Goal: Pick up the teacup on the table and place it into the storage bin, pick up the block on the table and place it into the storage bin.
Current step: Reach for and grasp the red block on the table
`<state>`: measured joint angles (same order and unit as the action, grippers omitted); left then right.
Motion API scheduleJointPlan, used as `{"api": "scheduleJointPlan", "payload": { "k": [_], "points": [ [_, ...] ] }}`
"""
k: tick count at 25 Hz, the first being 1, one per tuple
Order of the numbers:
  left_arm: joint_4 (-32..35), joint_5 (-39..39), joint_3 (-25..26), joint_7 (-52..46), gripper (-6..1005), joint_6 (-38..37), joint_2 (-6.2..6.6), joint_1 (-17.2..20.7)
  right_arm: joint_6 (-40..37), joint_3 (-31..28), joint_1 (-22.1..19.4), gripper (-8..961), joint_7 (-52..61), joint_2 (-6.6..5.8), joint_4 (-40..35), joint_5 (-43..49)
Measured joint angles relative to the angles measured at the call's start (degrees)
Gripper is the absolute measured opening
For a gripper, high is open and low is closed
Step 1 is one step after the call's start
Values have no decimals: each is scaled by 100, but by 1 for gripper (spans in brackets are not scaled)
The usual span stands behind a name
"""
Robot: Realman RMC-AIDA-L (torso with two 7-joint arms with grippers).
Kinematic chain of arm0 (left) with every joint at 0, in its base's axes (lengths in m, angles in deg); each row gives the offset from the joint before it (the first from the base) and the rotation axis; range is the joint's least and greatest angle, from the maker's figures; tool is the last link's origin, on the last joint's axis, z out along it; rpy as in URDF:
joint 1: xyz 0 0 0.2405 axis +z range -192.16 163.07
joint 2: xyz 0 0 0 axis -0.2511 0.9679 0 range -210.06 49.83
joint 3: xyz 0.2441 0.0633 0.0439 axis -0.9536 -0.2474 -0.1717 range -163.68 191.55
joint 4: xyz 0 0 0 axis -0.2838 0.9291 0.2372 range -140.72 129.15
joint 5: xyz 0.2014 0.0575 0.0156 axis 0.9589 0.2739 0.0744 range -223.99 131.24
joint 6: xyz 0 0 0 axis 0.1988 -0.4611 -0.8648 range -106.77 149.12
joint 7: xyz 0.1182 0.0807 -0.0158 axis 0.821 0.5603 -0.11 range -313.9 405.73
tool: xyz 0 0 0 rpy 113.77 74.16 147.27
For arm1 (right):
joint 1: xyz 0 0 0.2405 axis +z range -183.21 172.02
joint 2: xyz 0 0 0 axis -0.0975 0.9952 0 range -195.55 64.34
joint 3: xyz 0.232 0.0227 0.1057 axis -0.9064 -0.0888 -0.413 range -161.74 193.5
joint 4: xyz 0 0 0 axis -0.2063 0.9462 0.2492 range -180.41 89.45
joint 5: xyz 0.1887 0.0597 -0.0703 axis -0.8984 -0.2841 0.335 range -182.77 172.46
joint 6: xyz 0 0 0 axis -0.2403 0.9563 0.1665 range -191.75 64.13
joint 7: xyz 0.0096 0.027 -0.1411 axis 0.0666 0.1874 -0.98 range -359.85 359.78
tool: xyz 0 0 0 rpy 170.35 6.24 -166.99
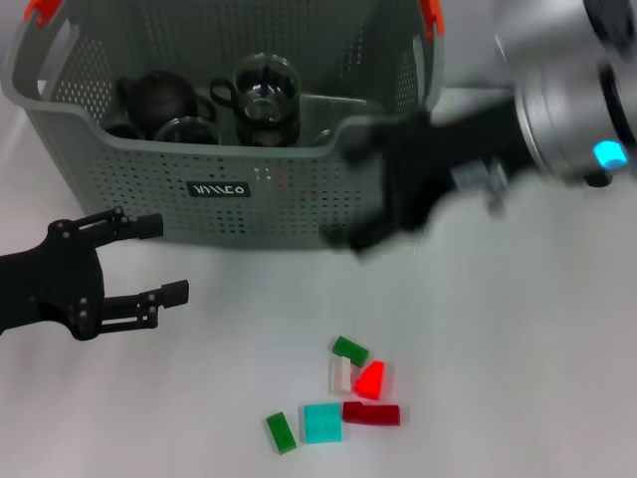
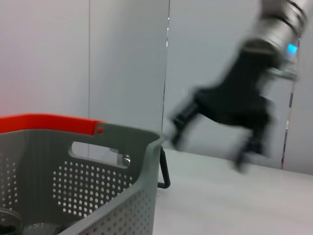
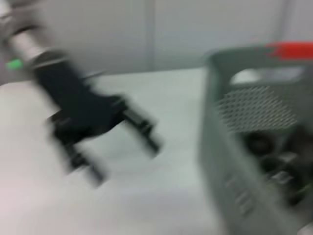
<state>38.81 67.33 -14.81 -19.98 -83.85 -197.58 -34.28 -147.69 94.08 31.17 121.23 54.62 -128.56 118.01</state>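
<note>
The small hard blocks [image 1: 338,398] on the bench [image 1: 518,378] look light, best pinched across flat sides; left gripper [image 1: 164,261] jaws spread, right gripper [image 1: 363,194] unclear.

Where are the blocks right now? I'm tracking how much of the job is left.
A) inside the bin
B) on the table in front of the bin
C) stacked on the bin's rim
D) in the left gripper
B: the blocks lie in a loose cluster on the table, on the near side of the bin, and the open left gripper is empty.
</note>
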Motion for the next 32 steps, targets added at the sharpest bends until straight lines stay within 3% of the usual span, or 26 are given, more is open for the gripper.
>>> {"api": "scheduleJointPlan", "payload": {
  "k": [4,9,22,32],
  "points": [
    [-12,-7,7,5,841,30,-16,19,-585,59,-487,930,-292,10,124,-162],
    [-26,-7,10,6,841,50,-34,4,-544,253,-779,926,-609,3,573,-178],
    [-156,-98,14,-57,841,121,-57,-72,-110,313,-393,920,-1437,16,1938,100],
    [-250,-115,92,-61,841,142,-57,-81,-34,726,-209,915,-1338,16,2105,438]
  ]
}}
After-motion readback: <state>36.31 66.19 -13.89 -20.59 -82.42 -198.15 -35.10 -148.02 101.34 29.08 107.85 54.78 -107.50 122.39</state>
